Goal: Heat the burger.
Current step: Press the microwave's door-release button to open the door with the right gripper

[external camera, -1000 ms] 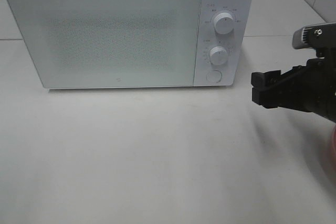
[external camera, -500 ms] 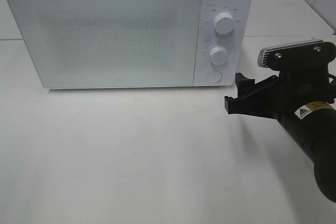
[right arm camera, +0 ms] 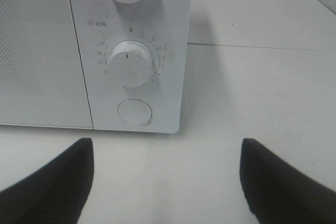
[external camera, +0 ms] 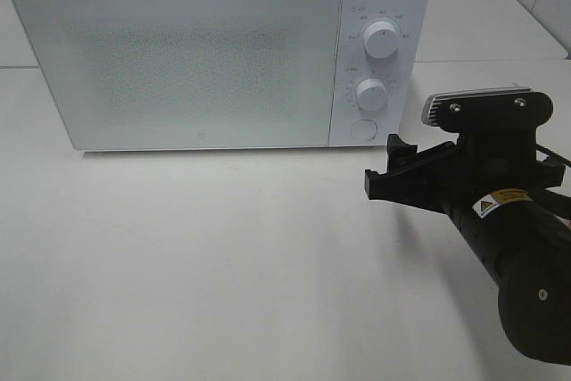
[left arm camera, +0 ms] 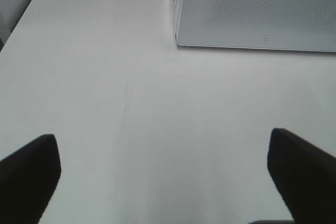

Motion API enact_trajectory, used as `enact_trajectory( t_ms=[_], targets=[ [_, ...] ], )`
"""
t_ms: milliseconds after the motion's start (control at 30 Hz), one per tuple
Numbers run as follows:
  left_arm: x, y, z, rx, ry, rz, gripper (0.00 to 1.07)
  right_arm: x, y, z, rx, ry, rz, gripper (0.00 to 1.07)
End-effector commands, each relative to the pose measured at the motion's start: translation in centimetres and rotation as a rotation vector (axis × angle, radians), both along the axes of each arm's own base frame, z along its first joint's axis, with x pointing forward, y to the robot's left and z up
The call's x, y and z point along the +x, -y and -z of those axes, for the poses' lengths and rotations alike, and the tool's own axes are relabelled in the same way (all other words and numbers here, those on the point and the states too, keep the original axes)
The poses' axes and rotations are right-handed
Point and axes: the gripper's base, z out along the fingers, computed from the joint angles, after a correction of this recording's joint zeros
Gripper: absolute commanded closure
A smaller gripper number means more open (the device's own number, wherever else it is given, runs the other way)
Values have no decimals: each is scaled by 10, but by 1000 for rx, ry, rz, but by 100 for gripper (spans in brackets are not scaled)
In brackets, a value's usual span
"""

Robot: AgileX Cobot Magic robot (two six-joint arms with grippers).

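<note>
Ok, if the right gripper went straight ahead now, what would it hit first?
Probably the microwave's panel, low down by the round button; the right gripper, open, faces it and nothing shows between. Depth is unclear.

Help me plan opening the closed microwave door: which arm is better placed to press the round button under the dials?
Right. The right pincer hangs open just before the control panel, its wrist view facing the round button. The left pincer, also open, faces mostly bare table by the microwave's opposite corner.

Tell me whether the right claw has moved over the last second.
Yes. The right claw has shifted left, nearer the microwave and its round button.
</note>
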Motion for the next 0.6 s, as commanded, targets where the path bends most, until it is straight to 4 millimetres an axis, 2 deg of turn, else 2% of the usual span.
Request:
enact_trajectory(
  t_ms=[33,600],
  targets=[
    [-3,1,-1,-5,35,0,6,3,-3,-7,15,64,0,32],
    [-3,1,-1,-5,35,0,6,4,-7,-10,46,101,-40,32]
  ],
)
